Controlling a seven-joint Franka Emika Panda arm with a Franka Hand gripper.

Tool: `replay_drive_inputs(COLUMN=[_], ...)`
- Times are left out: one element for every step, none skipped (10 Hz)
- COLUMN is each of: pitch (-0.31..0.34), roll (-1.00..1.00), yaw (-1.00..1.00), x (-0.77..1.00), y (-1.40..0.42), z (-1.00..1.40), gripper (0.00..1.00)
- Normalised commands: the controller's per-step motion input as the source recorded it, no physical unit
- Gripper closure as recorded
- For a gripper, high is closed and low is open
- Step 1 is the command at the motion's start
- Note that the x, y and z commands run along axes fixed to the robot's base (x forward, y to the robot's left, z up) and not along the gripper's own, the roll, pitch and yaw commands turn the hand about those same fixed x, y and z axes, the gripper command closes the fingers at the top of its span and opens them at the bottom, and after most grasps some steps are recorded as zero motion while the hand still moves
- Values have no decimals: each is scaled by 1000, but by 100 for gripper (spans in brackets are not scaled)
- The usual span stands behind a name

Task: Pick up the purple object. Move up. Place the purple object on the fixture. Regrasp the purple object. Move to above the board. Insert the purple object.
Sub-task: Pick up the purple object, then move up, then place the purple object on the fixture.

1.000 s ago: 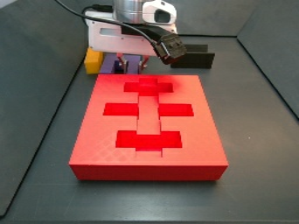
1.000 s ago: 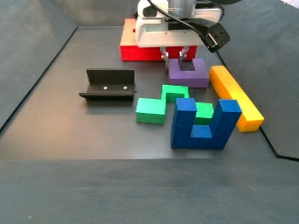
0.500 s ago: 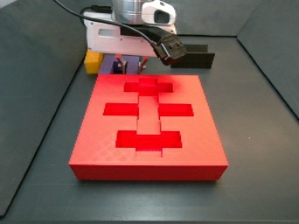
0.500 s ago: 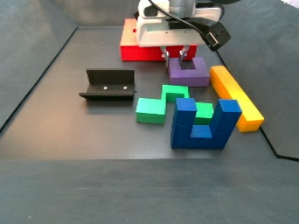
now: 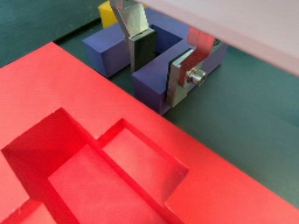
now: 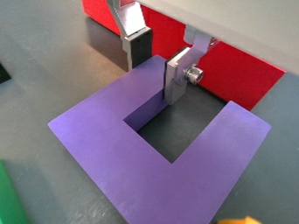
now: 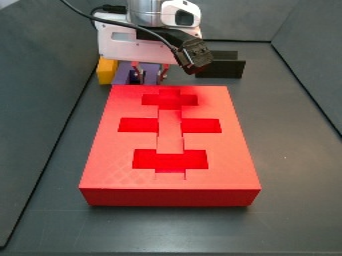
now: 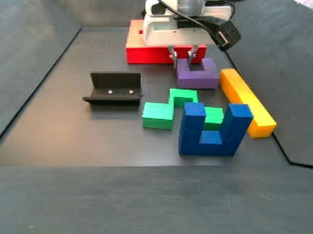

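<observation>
In a side view the gripper (image 7: pixel 147 72) hangs low behind the far edge of the board (image 7: pixel 170 145), the big red slab with a cross-and-bar recess in its top; only a sliver of the purple object (image 7: pixel 130 76) shows under the white wrist housing, with the end of the yellow bar (image 7: pixel 104 69) just beside it and the fixture (image 7: pixel 221 66) standing off to the other side against the back wall. In a side view from the opposite end, the gripper (image 8: pixel 189 54) is down on the purple object (image 8: pixel 197 75), which lies flat on the floor between the board (image 8: pixel 148 55) and the yellow bar (image 8: pixel 246 99); the fixture (image 8: pixel 113 90) stands well apart, and a green block (image 8: pixel 160 109) and a blue two-pronged piece (image 8: pixel 213 129) sit nearer the camera. In a wrist view the fingers (image 5: pixel 181 79) stand apart, one plate outside a prong of the purple object (image 5: pixel 149 65) and the other inside the U, so they straddle that prong, the board (image 5: pixel 93 157) close alongside. In a wrist view the same straddle shows on the purple object (image 6: pixel 158 147), one finger (image 6: pixel 177 73) down in the notch; the pads are already pressing on the prong's faces.
</observation>
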Motion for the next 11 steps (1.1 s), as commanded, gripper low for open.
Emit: replay_drive_inputs(pitch=[0,0,0,0,0,15,51,42,0,163,146], roll=[0,0,0,0,0,-4,-64,-111,0,-103,-503], yaw=[0,0,0,0,0,49,54,29,0,-46,-71], x=[0,0,0,0,0,-17,-51,-16,0,249,397], y=[0,0,0,0,0,-6,-18,8,-20,0,0], z=[0,0,0,0,833,805,538,271,0,217,1000], gripper=[100,100,100,100,100,100,100,100,100,100,100])
